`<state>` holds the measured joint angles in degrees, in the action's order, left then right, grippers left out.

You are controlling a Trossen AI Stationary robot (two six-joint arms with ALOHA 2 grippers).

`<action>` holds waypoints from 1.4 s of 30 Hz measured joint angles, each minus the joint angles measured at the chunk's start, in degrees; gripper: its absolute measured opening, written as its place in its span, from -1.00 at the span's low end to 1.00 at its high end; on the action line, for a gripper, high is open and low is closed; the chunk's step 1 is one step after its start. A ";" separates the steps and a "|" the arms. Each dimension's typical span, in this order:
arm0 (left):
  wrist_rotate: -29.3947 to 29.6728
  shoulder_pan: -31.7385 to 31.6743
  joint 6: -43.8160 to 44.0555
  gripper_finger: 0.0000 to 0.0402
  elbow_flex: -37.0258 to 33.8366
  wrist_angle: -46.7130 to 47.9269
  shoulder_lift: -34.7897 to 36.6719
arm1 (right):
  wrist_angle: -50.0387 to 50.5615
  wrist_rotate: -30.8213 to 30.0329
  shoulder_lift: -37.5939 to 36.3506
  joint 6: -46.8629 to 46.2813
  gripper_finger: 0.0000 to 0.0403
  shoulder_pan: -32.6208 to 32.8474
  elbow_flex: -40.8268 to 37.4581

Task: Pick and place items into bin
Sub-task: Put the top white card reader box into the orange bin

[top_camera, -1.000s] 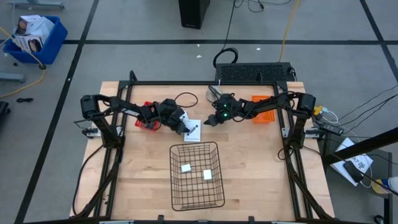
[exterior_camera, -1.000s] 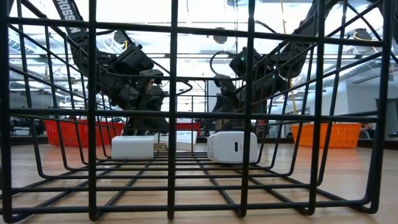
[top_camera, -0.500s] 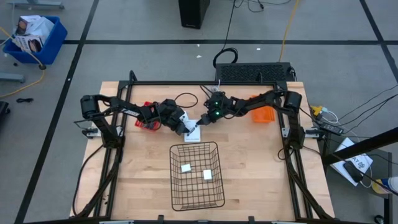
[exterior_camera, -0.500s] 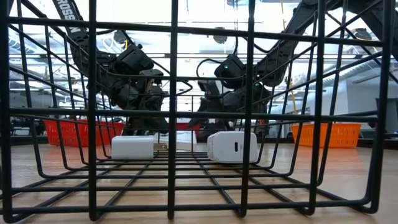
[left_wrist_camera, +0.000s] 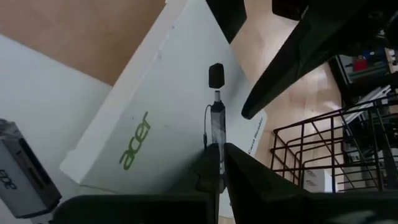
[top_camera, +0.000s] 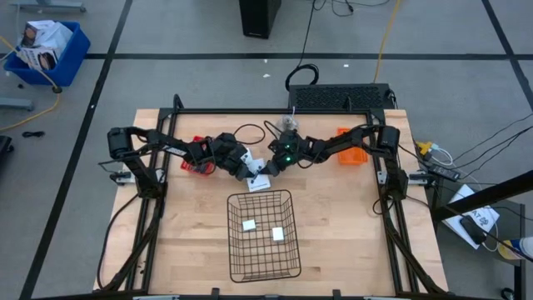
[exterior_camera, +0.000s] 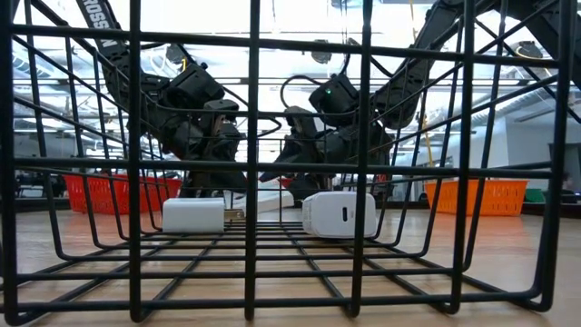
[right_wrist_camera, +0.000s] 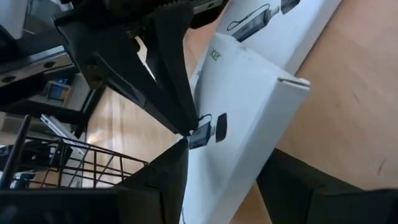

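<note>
White packet [top_camera: 259,179] at the bin's [top_camera: 264,236] twelve o'clock: my right gripper [top_camera: 271,166], open, has swung in beside my shut left gripper [top_camera: 250,173]; pickup looks close.

Green "acer" logo on white card packet [left_wrist_camera: 155,118], near a corner of its face. 2nd packet [left_wrist_camera: 22,168] at 8 o'clock: small "acer" print. Arm [exterior_camera: 95,23] in low view, 10 o'clock: partial white letters, "ROSS" readable.
</note>
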<state>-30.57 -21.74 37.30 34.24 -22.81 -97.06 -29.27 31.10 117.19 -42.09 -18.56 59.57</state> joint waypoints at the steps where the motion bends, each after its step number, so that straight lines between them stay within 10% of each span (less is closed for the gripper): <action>1: 0.14 0.00 -0.03 -0.85 0.00 -0.02 0.00 | 0.41 -0.04 0.00 0.05 -0.16 -0.02 0.02; 13: -1.16 -0.02 0.25 -0.85 0.00 -1.30 0.04 | 0.43 0.27 -0.13 0.81 -0.83 -0.19 -0.07; 21: -3.20 0.55 1.17 -0.85 0.00 -4.23 0.31 | 8.57 0.16 -5.29 2.17 -0.83 -0.41 -0.07; 42: -4.39 1.19 -3.97 -0.85 0.00 -8.20 0.37 | 59.80 -22.32 -42.40 8.62 -0.83 -4.09 -0.07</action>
<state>-34.96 -20.55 33.34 34.24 -31.01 -96.68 30.53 8.78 74.79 -33.47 -22.64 59.51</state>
